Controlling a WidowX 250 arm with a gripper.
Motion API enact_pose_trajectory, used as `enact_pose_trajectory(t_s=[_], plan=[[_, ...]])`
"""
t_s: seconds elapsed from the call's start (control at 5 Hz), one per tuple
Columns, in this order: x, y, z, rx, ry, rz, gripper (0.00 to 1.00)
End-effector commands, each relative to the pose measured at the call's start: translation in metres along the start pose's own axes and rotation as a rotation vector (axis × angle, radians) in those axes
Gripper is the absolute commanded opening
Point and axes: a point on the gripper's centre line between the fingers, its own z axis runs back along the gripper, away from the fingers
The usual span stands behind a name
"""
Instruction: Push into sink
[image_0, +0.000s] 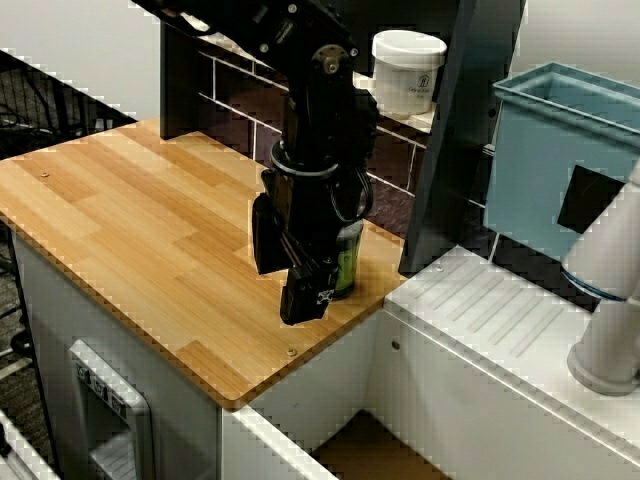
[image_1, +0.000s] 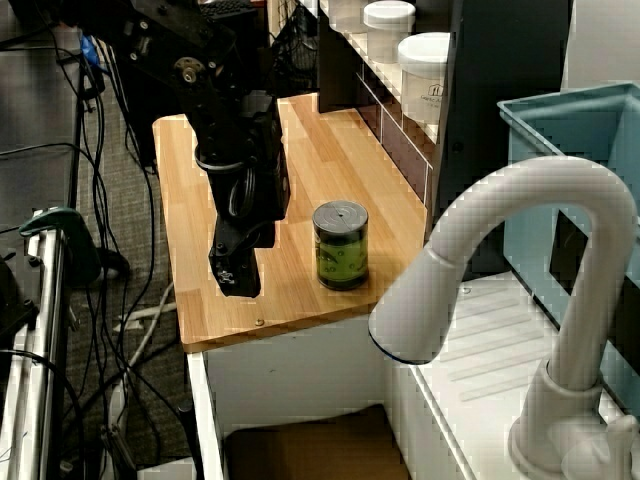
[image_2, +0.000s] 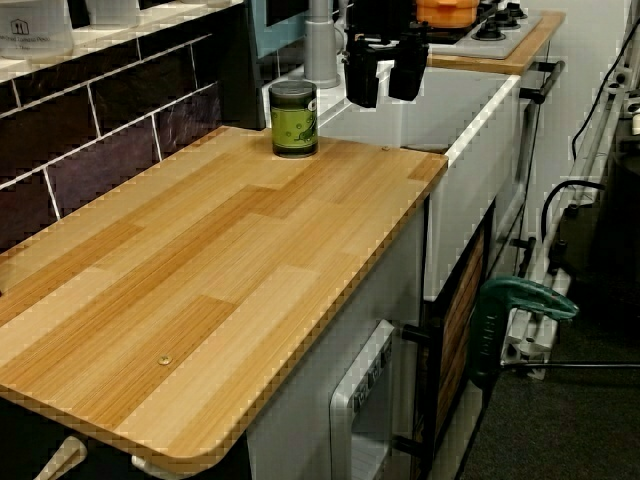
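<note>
The green can (image_1: 341, 245) stands upright on the wooden counter (image_1: 300, 170), near the end that borders the sink. In the high front view the black arm hides most of the can (image_0: 349, 262). My gripper (image_1: 235, 280) hangs just above the counter on the can's open side, a short gap away and not touching it. In the view along the counter the gripper (image_2: 385, 85) shows two black fingers (image_2: 362, 85) apart with nothing between them, to the right of the can (image_2: 294, 118). The sink (image_1: 310, 450) lies below the counter's end, its brown floor (image_0: 370, 450) partly showing.
A white faucet (image_1: 540, 250) arches over the sink's far side, next to the ribbed drainboard (image_0: 500, 310). A light blue bin (image_0: 560, 170) stands behind it. White jars (image_0: 408, 70) sit on the tiled back ledge. A dark post (image_0: 450, 130) rises behind the can.
</note>
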Motion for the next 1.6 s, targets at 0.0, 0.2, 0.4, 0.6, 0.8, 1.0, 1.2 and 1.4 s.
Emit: enact_pose_trajectory(t_s=[0.0,0.2,0.4,0.6,0.8,1.0,1.2,1.4], plan=[[0.000,0.000,0.000,0.000,0.000,0.000,1.00],[0.001,0.022,-0.007,0.005,0.030,0.027,1.00],[0.001,0.039,-0.013,0.011,0.046,0.049,1.00],[-0.002,0.064,-0.012,0.039,0.022,0.093,1.00],[-0.008,0.100,-0.014,0.065,-0.006,0.145,1.00],[-0.014,0.121,-0.016,0.092,-0.033,0.102,1.00],[-0.016,0.142,-0.015,0.076,-0.053,0.080,1.00],[-0.012,0.171,-0.019,0.085,-0.062,0.092,1.00]])
